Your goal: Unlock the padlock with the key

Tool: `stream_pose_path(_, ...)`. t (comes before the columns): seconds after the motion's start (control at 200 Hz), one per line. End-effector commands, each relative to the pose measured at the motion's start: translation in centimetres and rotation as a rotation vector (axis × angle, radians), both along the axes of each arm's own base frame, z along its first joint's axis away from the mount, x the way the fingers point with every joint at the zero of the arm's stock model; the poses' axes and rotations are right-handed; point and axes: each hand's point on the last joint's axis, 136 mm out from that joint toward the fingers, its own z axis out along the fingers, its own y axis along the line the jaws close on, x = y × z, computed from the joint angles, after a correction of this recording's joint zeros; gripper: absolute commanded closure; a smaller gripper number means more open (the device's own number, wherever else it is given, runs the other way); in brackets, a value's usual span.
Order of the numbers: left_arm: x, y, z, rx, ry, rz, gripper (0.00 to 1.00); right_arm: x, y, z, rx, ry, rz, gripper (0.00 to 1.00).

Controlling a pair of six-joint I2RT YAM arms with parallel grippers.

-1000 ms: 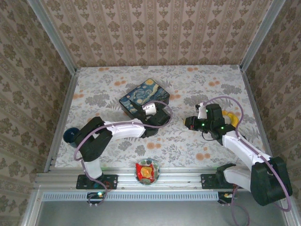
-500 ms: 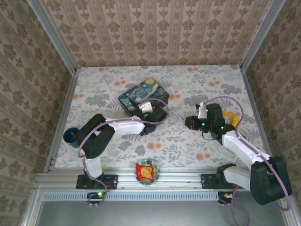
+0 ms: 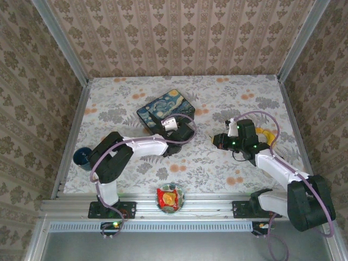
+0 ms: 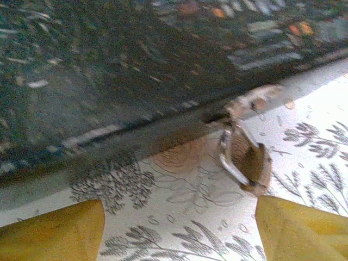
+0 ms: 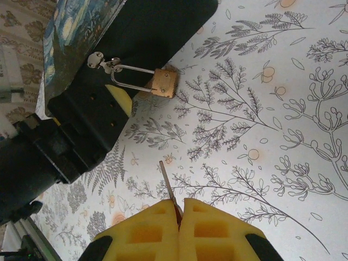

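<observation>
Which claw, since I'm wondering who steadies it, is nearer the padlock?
Left. The left claw is open right at the padlock, which lies just ahead of it. The right claw, shut on the key, sits apart across a stretch of table.

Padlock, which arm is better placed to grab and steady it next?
Probably left. The left pincer, open, faces the padlock at the edge of the tin; the right pincer is shut on the key, farther back.

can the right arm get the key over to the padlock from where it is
Probably yes. The right gripper is shut on the key, and only bare tablecloth lies between it and the padlock. The open left gripper sits close beside the padlock by the tin, so room is tight there.
</observation>
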Motion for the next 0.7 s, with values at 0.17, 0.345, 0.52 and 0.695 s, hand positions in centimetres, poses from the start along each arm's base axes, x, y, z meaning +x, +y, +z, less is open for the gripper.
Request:
stream_pose_path(0.17,0.4,-1.7,-0.7,0.072,0.071,0.143,0.26,0.3,-2.1,-0.7,-0.038,0.015,-0.064,1.00)
stream_pose_path(0.345,1.2,-2.1,-0.6,0.108,0.088,0.190,0.27,0.4,-2.5,-0.1,-0.024,-0.006,-0.071,1.00)
stream_pose_path(0.52,1.8,-1.4,-0.9,0.114,0.086,0.250,0.27,0.5,-2.7,0.3,-0.006,-0.023,-0.074,1.00)
stream_pose_path(0.695,2.6,-1.1,-1.7,0.129,0.083,0.289,0.27,0.5,-2.4,0.2,0.021,-0.026,-0.062,1.00)
